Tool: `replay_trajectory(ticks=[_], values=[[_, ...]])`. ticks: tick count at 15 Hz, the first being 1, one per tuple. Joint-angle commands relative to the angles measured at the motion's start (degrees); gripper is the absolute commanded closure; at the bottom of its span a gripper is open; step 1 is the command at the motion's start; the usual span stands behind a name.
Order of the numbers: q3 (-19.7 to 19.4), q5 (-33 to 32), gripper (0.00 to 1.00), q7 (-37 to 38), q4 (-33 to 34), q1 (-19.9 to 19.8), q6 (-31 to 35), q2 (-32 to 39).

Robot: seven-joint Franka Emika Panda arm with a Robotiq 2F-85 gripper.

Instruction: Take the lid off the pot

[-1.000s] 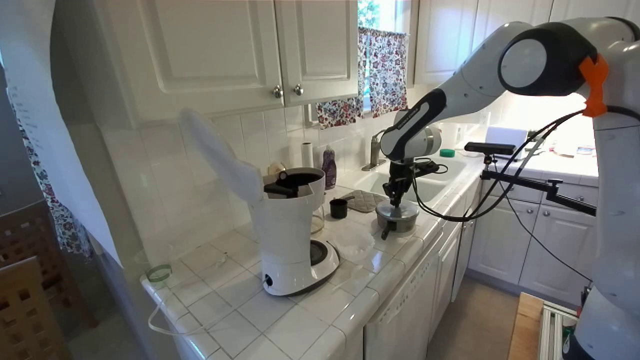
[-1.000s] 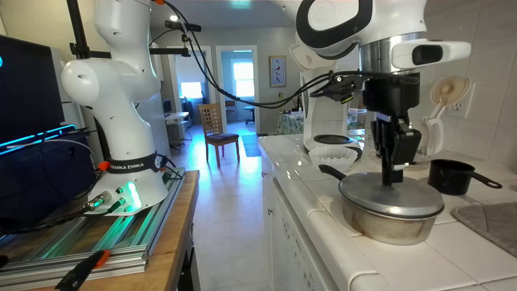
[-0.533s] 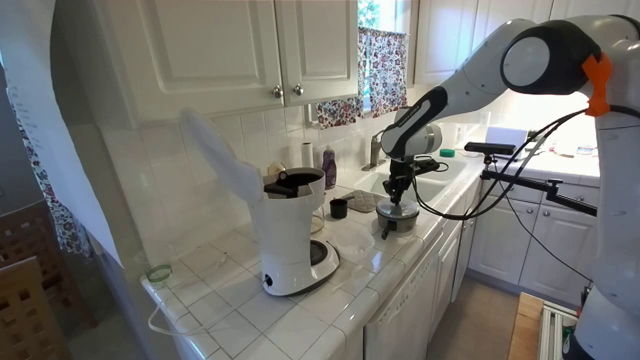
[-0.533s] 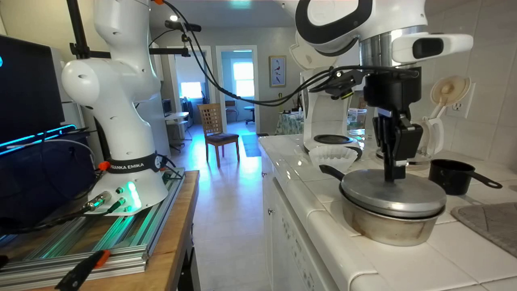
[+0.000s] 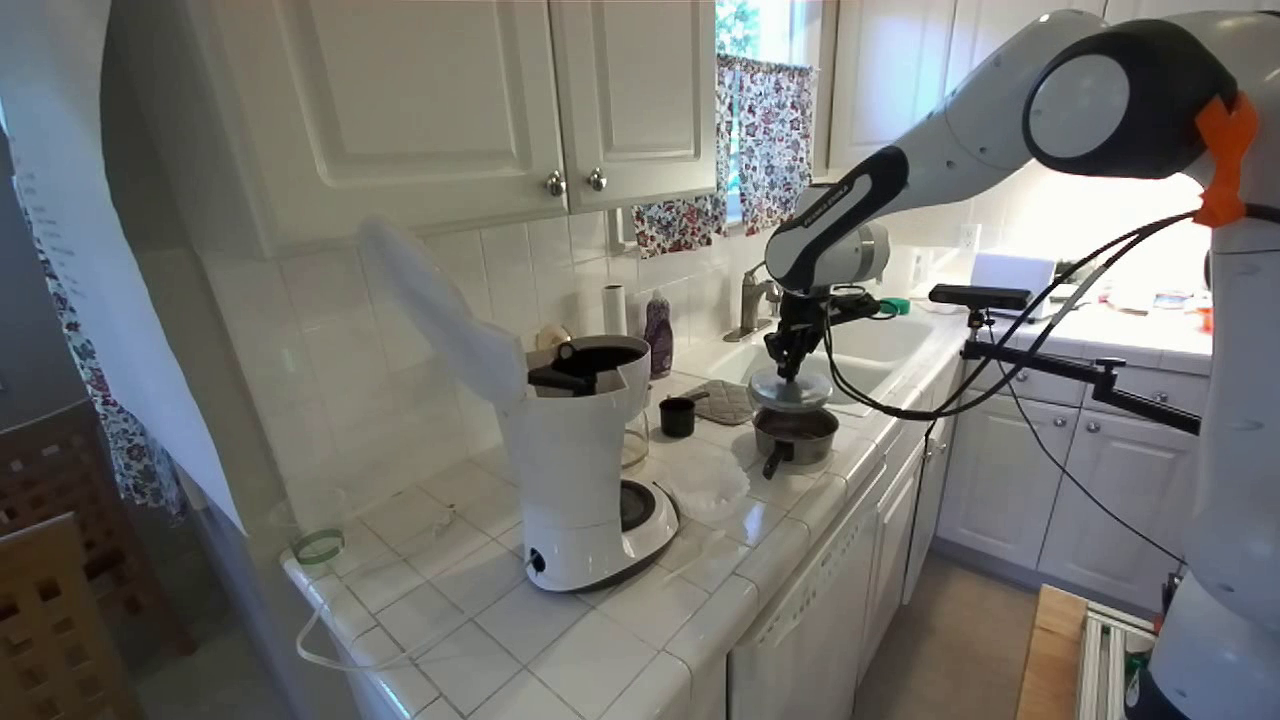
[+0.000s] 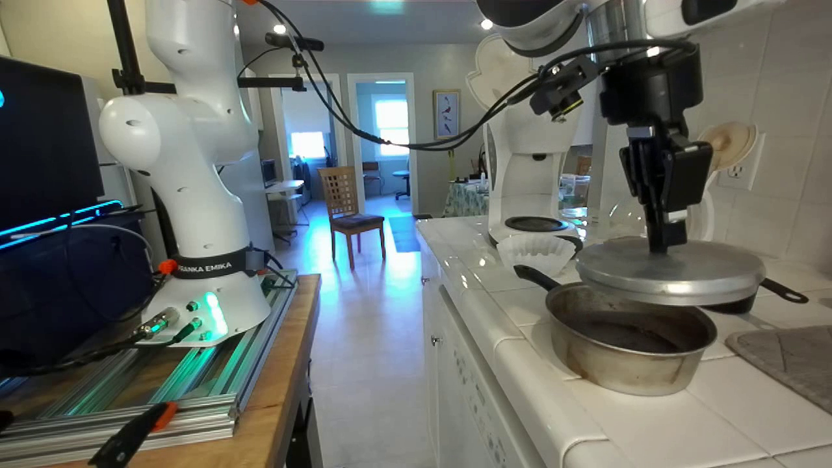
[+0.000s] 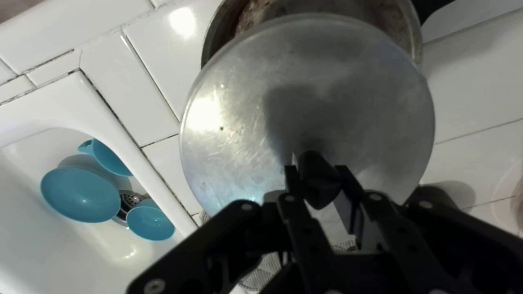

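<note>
Kitchen with a white tiled counter [image 6: 734,416], most of the action close to its edge. Nearest in the wrist view is the gripper [image 7: 316,175], just the one, and its two fingers [image 7: 291,179] are pinched in on either side of a dark knob [image 7: 320,184], so only as far apart as the knob makes them. The knob belongs to one round metal lid [image 7: 245,134], which hangs in the air above the pot [image 6: 630,364], roughly level and shifted off to one side, so in both exterior views you can see into the thing below. That's one pot, sitting flat on the tiles, with one black handle [image 6: 536,277] and some brown staining inside. Beside all that, the wrist view catches a white sink [image 7: 41,253] with three blue dishes [image 7: 79,195] in it. Around the pot on the counter there's one grey quilted pad [image 5: 728,402], one small black cup [image 5: 677,417] with a handle, and a fluted white paper filter [image 6: 536,253] (could be a few nested, can't tell). Further along sits one white coffee maker [image 5: 570,480] with its top flipped up. Way at the back, in an exterior view, I count one wooden chair [image 6: 357,222] out on the floor and one framed picture [image 6: 446,114] hanging on the wall.
</note>
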Motion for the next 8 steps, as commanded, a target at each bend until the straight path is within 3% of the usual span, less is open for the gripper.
replay_trajectory(ticks=[1,8], values=[[-1.1,-0.7,0.94,1.7,3.5,-0.3,-1.4,0.3],[-1.5,1.1,0.94,0.5,10.7,-2.0,-1.3,3.7]])
